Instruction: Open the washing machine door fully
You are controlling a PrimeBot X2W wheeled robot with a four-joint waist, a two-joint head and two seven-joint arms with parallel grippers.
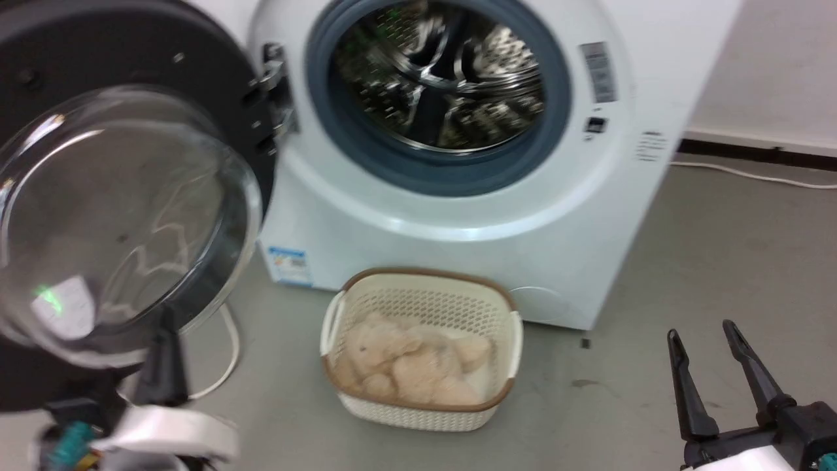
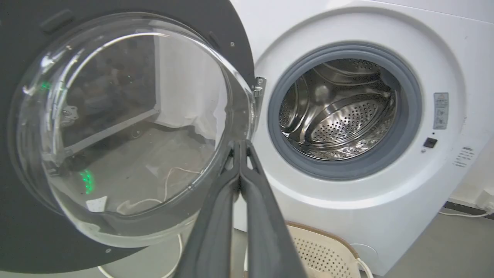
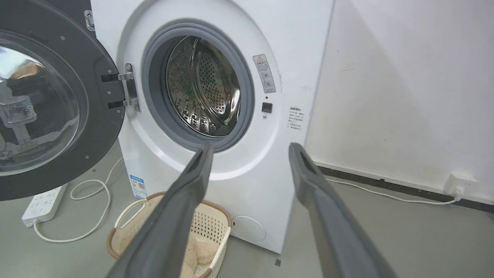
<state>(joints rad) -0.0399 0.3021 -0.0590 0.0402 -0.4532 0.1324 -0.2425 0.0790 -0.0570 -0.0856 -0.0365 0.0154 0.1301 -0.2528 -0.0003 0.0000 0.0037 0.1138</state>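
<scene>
The left gripper [image 2: 240, 144], pressed together, seems to touch the glass [image 2: 127, 127] of the door [image 1: 98, 46], swung wide left of the washer [image 1: 458, 222]. Its tips could skid off that slick curve. The right gripper [image 1: 701, 330] hangs spread, empty.

Head cam looked fwd & down, mid-range, onto the washer [image 1: 458, 216] front, w/ the door [image 1: 124, 209] close at left and the basket [image 1: 425, 304] at centre. Left wrist cam sat low, very near the door's glass, w/ the drum [image 1: 444, 78] at its right. Right wrist cam stood farther back, off to the washer's right, angled left toward the drum. All 3 shared door, drum, basket.
</scene>
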